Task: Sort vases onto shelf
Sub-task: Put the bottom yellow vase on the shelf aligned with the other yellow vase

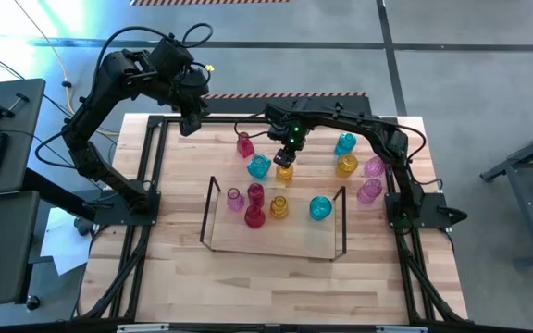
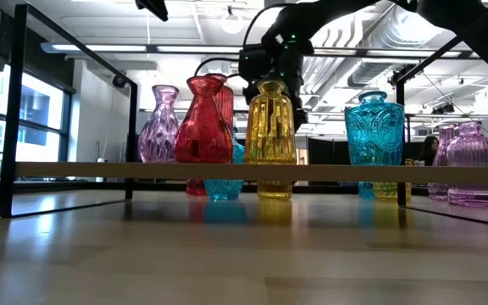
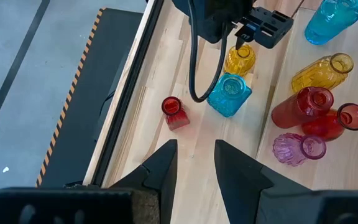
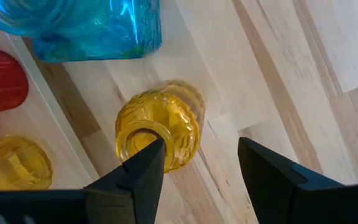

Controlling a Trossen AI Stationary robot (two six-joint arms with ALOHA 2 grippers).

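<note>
The clear shelf (image 1: 213,242) stands mid-table with dark end frames and holds a pink, two red, a yellow and a cyan vase (image 1: 319,209). Behind it, a yellow vase (image 4: 166,127) stands upright on the wood beside a cyan vase (image 4: 98,28). My right gripper (image 4: 201,149) hangs open over this yellow vase, pointing down; one finger lies over the vase's mouth and the other stands clear beside it. My left gripper (image 3: 196,148) is open and holds nothing, high above the table's far left, where a small red vase (image 3: 174,111) stands. My right gripper comes from above at the yellow vase's mouth (image 4: 135,134), with one fingertip (image 4: 149,155) over the rim. I cannot tell whether that fingertip touches the rim. The vase stands upright on the table.
Further vases stand at the far right of the table: cyan (image 1: 345,143), yellow (image 1: 346,165) and two pink (image 1: 370,190). A black metal frame (image 1: 151,157) runs around the table. The right arm's cable (image 3: 194,68) hangs near the cyan vase.
</note>
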